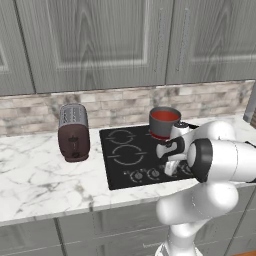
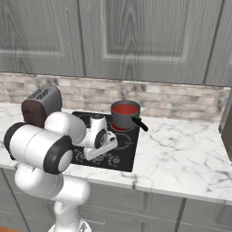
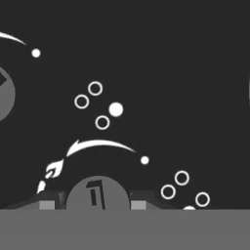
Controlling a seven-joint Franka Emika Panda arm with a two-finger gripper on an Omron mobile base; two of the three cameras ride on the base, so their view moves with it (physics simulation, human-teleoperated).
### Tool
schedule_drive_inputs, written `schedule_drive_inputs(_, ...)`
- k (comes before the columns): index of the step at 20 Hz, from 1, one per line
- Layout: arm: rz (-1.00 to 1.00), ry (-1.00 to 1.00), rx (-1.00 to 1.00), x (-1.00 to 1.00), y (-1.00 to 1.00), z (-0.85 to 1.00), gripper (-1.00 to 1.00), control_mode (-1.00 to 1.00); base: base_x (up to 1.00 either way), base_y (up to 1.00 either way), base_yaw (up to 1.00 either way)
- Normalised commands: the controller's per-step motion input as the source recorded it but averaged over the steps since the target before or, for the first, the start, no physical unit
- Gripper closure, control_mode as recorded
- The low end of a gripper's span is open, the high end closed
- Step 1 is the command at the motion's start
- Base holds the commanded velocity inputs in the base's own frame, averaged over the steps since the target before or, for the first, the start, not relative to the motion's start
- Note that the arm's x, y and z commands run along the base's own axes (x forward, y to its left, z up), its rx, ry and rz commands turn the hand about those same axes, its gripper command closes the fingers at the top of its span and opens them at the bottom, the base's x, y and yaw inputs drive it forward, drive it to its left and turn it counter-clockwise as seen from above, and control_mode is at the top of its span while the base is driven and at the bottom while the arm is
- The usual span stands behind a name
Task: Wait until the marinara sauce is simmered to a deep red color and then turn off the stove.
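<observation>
Sauce in the small grey metal saucepan [image 1: 164, 121] sits at the back right of the flat black glass cooktop [image 1: 120, 155], close to the stone backsplash. The marinara sauce [image 2: 125, 108] shows a smooth red surface, which I judge dark enough to count as simmered, though a deeper shade cannot be ruled out. The pan's black handle [image 2: 139, 123] points toward the front right, away from the arm.

The two-finger gripper [image 3: 93, 202] hangs low over the front edge of the cooktop, where the row of small round knobs [image 1: 145, 175] runs. In the hand view a grey round knob [image 3: 97, 193] with a dark pointer mark lies directly between the two dark fingertips [image 3: 46, 202] — one on either side, close against it. The jaws are drawn in as far as they go here, clamped on that knob by the look of it, though actual contact is hard to confirm.

What the coming move turns on is this: the knob lies straight ahead along the gripper's own axis, so a twist of the wrist, not a reach, is what switching off calls for. The brown-and-silver toaster [image 1: 73, 132] stands well apart on the marble counter [image 1: 40, 175] to the left — no obstacle.
</observation>
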Motion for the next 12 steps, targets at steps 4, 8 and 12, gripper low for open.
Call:
schedule_drive_inputs(4,-0.29,0.0,0.0,-0.22,0.0,-0.33,1.0,-1.0,0.0,0.0,0.0)
schedule_drive_inputs(8,-0.32,0.0,0.0,-0.26,0.0,-0.32,1.0,-1.0,0.0,0.0,0.0)
schedule_drive_inputs(12,-0.31,0.0,0.0,-0.24,0.0,-0.3,1.0,-1.0,0.0,0.0,0.0)
